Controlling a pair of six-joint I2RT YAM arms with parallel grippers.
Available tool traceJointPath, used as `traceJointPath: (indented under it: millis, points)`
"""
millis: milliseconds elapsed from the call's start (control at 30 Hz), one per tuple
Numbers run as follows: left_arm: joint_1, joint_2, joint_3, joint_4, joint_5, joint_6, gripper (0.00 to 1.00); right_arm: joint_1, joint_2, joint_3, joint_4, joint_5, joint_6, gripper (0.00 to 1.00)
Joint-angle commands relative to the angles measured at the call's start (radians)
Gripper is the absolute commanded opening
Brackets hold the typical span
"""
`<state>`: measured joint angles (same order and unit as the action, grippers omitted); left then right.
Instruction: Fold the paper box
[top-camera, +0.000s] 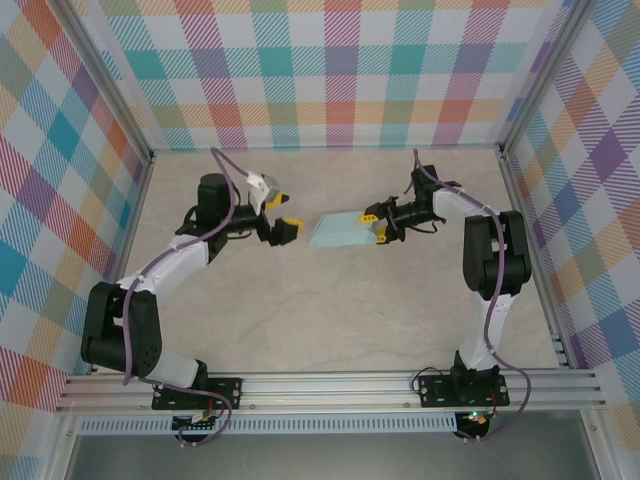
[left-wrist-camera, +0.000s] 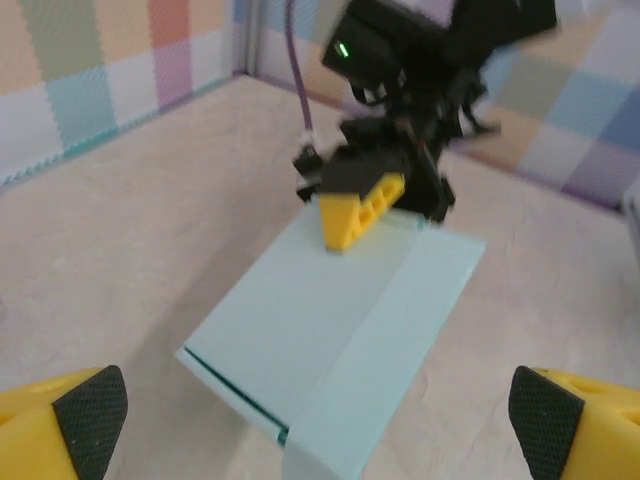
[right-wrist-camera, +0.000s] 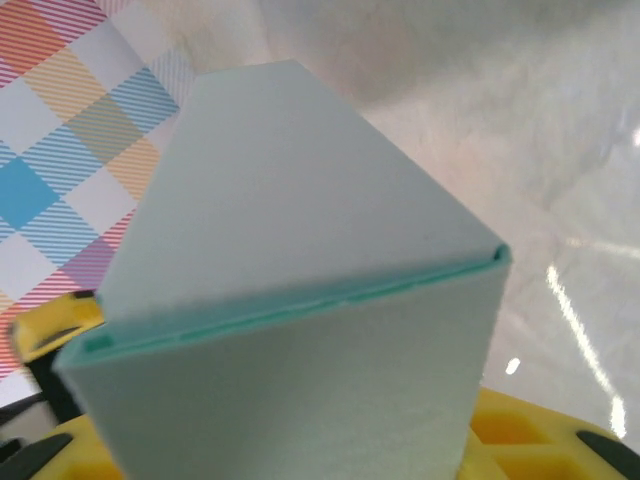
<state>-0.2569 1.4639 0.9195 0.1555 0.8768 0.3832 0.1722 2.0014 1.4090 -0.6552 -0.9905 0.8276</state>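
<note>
**Work area.** The pale stone-patterned table is enclosed by plaid walls on three sides, with an aluminium rail at the near edge.

**Task item.** The paper box lies between the two grippers, its long axis running from one to the other. From the left wrist it reads as a flattened piece with one lengthwise crease. The strip on the far side of that crease slopes down and away. Doubled layers show at the end nearest the left fingers.

**Right gripper**. It is closed on the far end of the box, with one yellow finger pressed on the top face. From its own wrist, card fills the space between its fingers, and a ridge edge stands up ahead of them.

**Left gripper**. The jaws are wide and hold nothing. The pads are above and short of the near end of the box without touching it.

**Step in hand, as judged.** The left takes the free end while the right anchors.
- Close in on the sloping strip along the crease, not across the flat panel, so the card bends where it is scored.
- Hold the right grip firm. Thin card is likely to buckle or slide if pushed endwise.

**Obstruction.** The right arm's purple cable hangs beyond the right fingers, behind the box. It is not in the left fingers' path.
</note>
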Motion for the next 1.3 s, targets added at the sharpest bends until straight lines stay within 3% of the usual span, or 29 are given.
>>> traceJointPath:
  millis: [0,133,367,600,800,1167,1267]
  points:
    - [-0.069,-0.004,-0.065,-0.106,-0.059,0.369,1.00,-0.005,-0.002,0.051,-0.181,-0.089,0.020,0.41]
    - [-0.151,-0.031,-0.125,0.025,-0.207,0.405,1.00,-0.005,0.001,0.041,-0.202,-0.109,0.028,0.41]
    - [-0.236,-0.012,-0.133,0.064,-0.299,0.489,1.00,-0.005,-0.015,0.001,-0.157,-0.133,0.081,0.41]
    - [-0.308,0.036,-0.145,0.116,-0.470,0.589,0.86,-0.005,-0.039,-0.020,-0.126,-0.137,0.116,0.40]
    - [-0.330,0.068,-0.106,0.061,-0.488,0.631,0.71,-0.002,-0.050,-0.040,-0.098,-0.141,0.142,0.40]
    - [-0.354,0.152,-0.089,0.115,-0.551,0.599,0.72,0.014,-0.058,-0.064,-0.053,-0.155,0.170,0.40]
    - [-0.354,0.164,-0.060,0.064,-0.556,0.606,0.56,0.014,-0.059,-0.064,-0.054,-0.150,0.172,0.40]
